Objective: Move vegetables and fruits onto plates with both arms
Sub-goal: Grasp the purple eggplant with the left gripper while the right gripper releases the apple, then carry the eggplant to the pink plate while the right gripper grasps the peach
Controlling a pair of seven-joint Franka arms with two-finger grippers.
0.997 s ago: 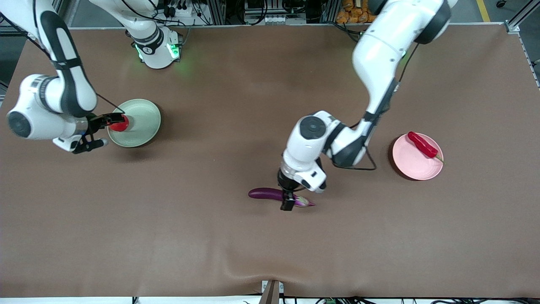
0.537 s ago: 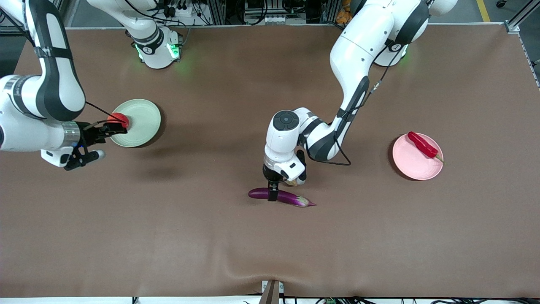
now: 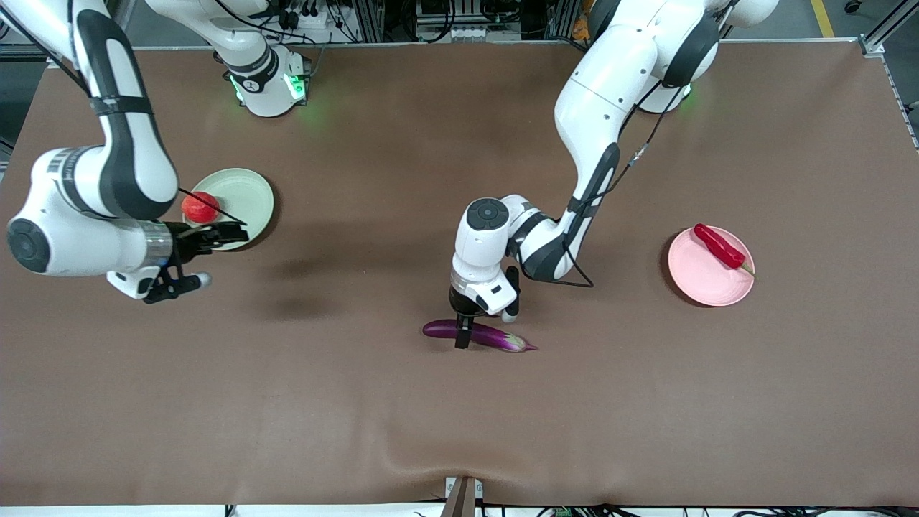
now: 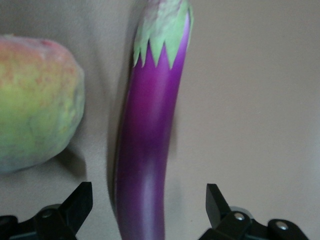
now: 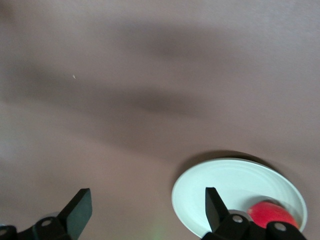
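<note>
Over middle of brown counter (image 3: 359,402), my left gripper (image 3: 463,336) has dropped low, jaws wide and empty, straddling slender purple eggplant (image 3: 477,334); pale yellow-green fruit (image 4: 35,102) just beside it (arm hides it from front camera). Right gripper (image 3: 224,234) has backed off pale green plate (image 3: 248,194), jaws wide, empty; round red-orange fruit (image 3: 200,207) left on plate. Red chili (image 3: 718,245) rests on pink plate (image 3: 700,276). Half done, I judge.

Purple eggplant (image 3: 477,334) flat mid-table — chili (image 3: 719,246) on pink plate (image 3: 700,281).
</note>
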